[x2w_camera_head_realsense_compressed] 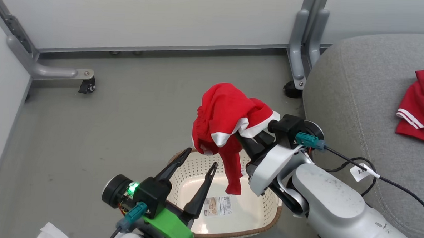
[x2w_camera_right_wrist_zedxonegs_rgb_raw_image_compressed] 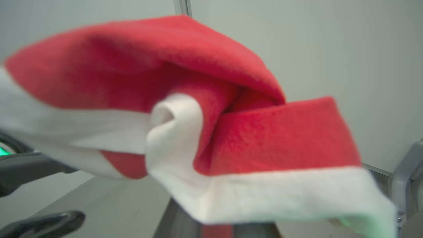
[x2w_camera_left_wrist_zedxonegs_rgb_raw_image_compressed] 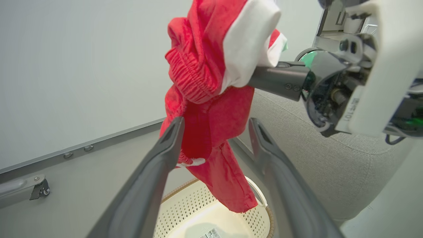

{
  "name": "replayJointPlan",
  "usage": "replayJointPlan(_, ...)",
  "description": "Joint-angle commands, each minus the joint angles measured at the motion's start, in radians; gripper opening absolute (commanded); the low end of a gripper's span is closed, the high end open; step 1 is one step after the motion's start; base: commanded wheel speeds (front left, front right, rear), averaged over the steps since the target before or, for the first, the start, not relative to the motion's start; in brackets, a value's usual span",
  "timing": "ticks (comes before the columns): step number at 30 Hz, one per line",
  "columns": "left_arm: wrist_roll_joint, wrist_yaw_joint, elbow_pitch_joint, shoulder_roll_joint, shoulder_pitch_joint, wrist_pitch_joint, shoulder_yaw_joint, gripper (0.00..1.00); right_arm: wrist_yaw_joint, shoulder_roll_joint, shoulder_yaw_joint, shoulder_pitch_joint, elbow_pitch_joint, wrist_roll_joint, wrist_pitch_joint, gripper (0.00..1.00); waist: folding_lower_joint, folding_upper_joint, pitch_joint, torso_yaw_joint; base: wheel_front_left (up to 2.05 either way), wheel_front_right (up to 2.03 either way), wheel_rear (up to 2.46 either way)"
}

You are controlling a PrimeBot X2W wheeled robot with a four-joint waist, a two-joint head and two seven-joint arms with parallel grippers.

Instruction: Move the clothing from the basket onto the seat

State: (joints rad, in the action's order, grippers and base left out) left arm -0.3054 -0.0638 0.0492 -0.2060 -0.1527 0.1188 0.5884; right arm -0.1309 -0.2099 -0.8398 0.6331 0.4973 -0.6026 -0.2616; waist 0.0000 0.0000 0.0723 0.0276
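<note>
Left garment: red, white trim. Right garment: red, white stripes. Basket: cream, perforated, brown woven rim. Seat: grey.

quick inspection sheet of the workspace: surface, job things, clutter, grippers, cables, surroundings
surface: grey floor, lightly scuffed
job's things: red garment hangs from the right gripper over the basket; no clothing seen in the basket, just its label sticker; second garment lies on the seat
clutter: white crumpled item at the lower left edge, cannot tell what
grippers: right gripper shut on the red garment, fingertips hidden by cloth; left gripper open, holding nothing
cables: black cable with a white tag runs from the right wrist over the seat
surroundings: pale wall panels, grey frame legs on castors
</note>
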Motion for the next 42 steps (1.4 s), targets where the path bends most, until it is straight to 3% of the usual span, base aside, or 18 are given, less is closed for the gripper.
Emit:
replayJointPlan(1, 0.007, -0.006, 0.001, -0.004, -0.02, 0.0, 0.005, 1.0, 0.0, -0.007, 0.012, -0.017, -0.004, 0.009, -0.005, 0.0, 0.0, 0.0, 0.021, -0.036, 0.0, 0.0, 0.0)
replayJointPlan(17, 0.021, -0.012, -0.026, -0.035, -0.087, -0.025, 0.018, 1.0, 0.0, -0.023, 0.2, -0.09, -0.049, 0.076, -0.004, 0.0, 0.0, 0.0, 0.117, -0.329, 0.0, 0.0, 0.0)
replayJointPlan(25, 0.027, -0.024, -0.041, -0.052, -0.119, -0.052, 0.043, 1.0, 0.0, -0.014, 0.325, -0.124, -0.076, 0.108, -0.004, 0.0, 0.0, 0.0, 0.165, -0.438, 0.0, 0.0, 0.0)
replayJointPlan(32, 0.035, -0.031, -0.066, -0.063, -0.144, -0.071, 0.058, 1.0, 0.0, -0.01, 0.441, -0.096, -0.096, 0.135, -0.004, 0.0, 0.0, 0.0, 0.217, -0.467, 0.0, 0.0, 0.0)
replayJointPlan(42, 0.054, -0.046, -0.091, -0.072, -0.248, -0.085, 0.087, 1.0, 0.0, -0.09, 0.705, 0.064, -0.095, 0.188, -0.004, 0.0, 0.0, 0.0, 0.362, -0.395, 0.0, 0.0, 0.0)
